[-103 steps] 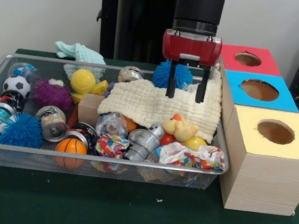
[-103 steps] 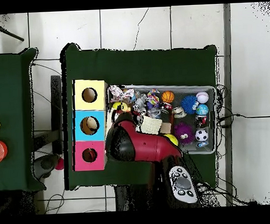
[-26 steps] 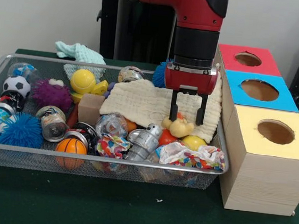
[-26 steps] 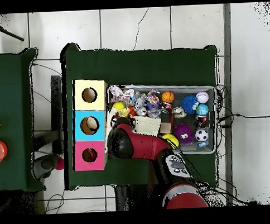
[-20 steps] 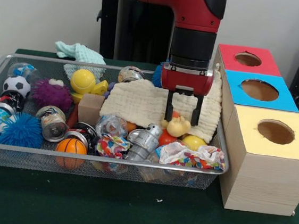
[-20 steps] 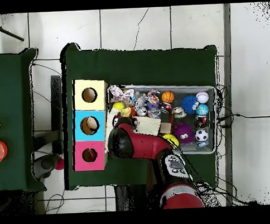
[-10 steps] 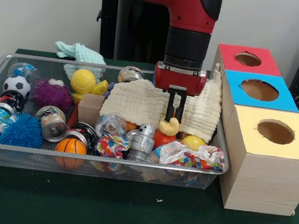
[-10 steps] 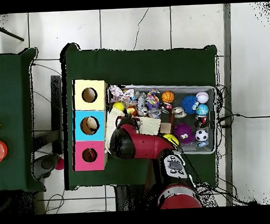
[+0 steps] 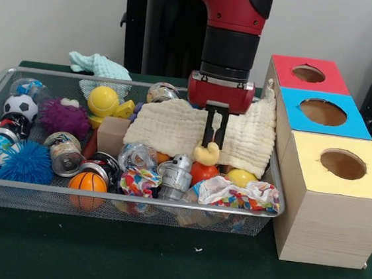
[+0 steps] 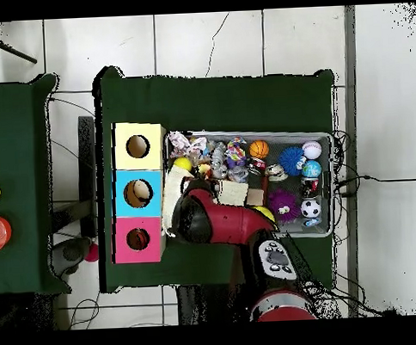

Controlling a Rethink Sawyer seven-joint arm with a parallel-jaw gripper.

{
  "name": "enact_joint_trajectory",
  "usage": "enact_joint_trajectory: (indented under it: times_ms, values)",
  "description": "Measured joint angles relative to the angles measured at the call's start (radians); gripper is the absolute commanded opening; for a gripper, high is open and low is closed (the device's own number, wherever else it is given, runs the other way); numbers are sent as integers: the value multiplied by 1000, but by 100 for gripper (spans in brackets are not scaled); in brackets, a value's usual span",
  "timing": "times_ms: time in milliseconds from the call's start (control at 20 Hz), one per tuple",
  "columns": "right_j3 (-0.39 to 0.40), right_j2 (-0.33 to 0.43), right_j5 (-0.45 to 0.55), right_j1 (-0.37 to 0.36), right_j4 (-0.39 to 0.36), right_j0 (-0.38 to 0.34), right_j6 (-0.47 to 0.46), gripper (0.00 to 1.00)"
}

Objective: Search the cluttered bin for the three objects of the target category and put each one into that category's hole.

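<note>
Lowered since before; claw [image 9: 211, 144] pinches yellow duck toy [image 9: 205, 155].

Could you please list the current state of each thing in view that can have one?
gripper: fingers shut on the yellow duck toy, lowered.
yellow duck toy: held, above the clutter.
cream cloth: spread over the bin's contents, one corner draped up the boxes.
red box: hole open.
blue box: hole open.
yellow box: hole open.

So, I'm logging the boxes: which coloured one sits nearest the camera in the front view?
The yellow box: it stands frontmost, with the blue box behind it and the red box farthest back.
</note>
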Motion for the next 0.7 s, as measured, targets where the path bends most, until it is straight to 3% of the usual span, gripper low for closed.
enact_joint_trajectory:
  times_ms: [250,450,700]
  values:
    - [0,45,123,-60,0,-69,0,0]
    - [1,100,292,-136,1,-154,0,0]
    - [2,126,359,-178,-1,-191,0,0]
